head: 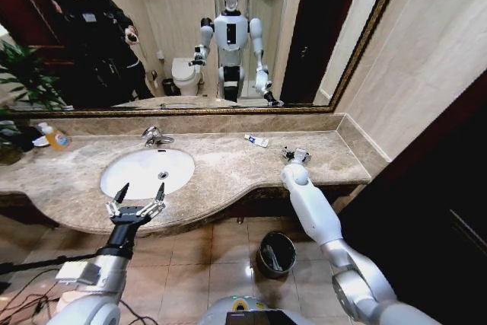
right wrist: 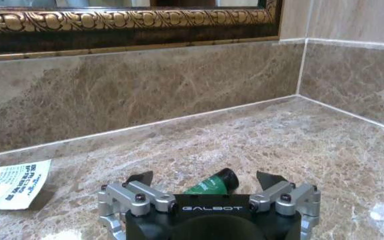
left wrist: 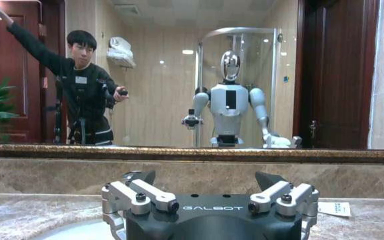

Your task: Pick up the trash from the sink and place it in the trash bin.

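The white oval sink is set in the beige marble counter, in front of a chrome tap. My left gripper hovers open over the sink's front rim, holding nothing. On the counter's right end, my right gripper is open, its fingers on either side of a small green tube of trash lying on the marble. A white packet with blue marks lies flat between sink and right gripper. The trash bin stands on the floor below the counter.
An orange-liquid bottle and a potted plant are at the counter's left end. A gilt-framed mirror backs the counter; a side wall closes off the right end. The floor around the bin is tiled.
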